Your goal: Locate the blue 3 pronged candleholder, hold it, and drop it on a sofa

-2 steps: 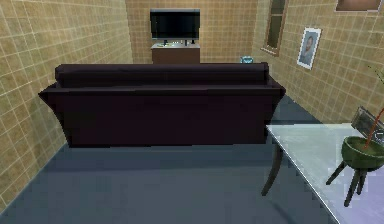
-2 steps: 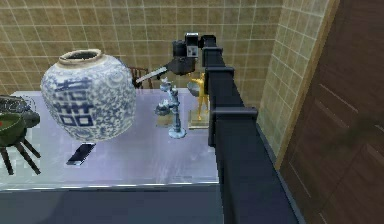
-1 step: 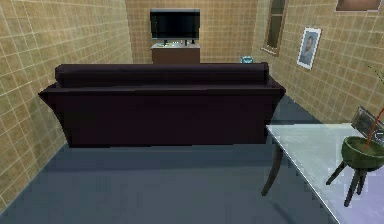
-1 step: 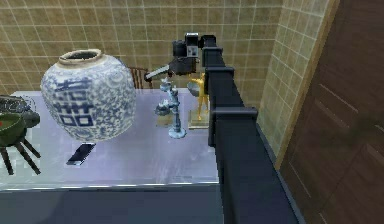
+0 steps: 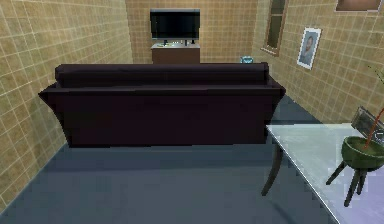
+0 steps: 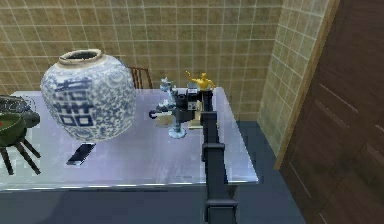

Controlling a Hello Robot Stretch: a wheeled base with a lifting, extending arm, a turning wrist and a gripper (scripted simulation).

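Hand [image 6: 172, 112] near big patterned jar [image 6: 88, 95] on table [image 6: 150, 165]; whether it holds anything, I cannot tell.

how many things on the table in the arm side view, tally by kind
blue-and-white jar: 1
three-legged pot: 1
flat dark slab: 1
yellow thing: 1
small bluish thing: 1
grey framed thing: 1
cream thing: 1
total: at least 7

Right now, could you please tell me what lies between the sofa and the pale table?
Bare dark floor lies between the sofa and the table, as the forward view shows.
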